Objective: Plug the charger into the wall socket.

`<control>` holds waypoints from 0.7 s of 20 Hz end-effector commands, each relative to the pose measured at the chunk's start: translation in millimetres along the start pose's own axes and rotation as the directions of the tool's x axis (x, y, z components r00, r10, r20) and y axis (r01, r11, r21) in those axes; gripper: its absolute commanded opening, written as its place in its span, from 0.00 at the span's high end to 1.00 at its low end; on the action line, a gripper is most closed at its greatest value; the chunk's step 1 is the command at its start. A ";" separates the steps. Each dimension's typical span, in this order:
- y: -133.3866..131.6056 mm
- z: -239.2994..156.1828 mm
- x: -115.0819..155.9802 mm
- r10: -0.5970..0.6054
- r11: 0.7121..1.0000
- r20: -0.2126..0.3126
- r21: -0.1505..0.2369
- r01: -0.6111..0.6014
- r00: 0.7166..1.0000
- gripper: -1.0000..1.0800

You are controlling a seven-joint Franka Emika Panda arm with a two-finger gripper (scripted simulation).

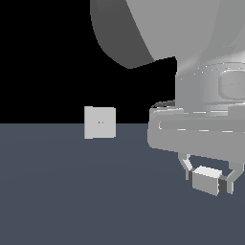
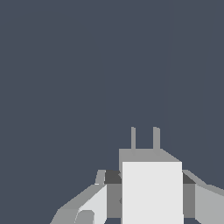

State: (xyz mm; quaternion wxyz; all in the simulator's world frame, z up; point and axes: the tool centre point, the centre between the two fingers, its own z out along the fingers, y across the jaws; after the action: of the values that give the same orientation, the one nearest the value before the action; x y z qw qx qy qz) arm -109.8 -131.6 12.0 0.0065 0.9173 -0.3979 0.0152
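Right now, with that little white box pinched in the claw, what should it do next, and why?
Probably carry the charger toward the wall socket, prongs leading. The gripper already clamps it, and the socket stands well apart, toward the exterior view's left.

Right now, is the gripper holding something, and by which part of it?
Yes. The gripper holds the charger by the two opposite sides of its white body; its two prongs stick out free.

You have the charger [image 1: 207, 180], a small white box, at the exterior frame's lower right, slightly tilted; the wrist view shows its 2 grey prongs [image 2: 144, 138] sticking out. The wall socket [image 1: 100, 122], an upright white square plate with 2 tiny central holes, stands left of centre, well apart.
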 end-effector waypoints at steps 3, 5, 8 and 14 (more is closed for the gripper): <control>0.0 0.3 0.2 0.000 1.000 0.000 0.000 0.000 1.000 1.00; 0.0 0.3 0.2 0.000 1.000 0.000 0.000 0.000 1.000 1.00; -0.4 -0.1 0.2 -0.001 1.000 0.000 0.000 0.001 1.000 1.00; -11.6 -4.8 5.9 -0.064 0.998 -0.001 0.002 0.064 0.998 1.00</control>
State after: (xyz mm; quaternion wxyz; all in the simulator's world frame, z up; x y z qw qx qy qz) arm -101.7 -129.3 15.1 0.0064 0.9256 -0.3780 0.0152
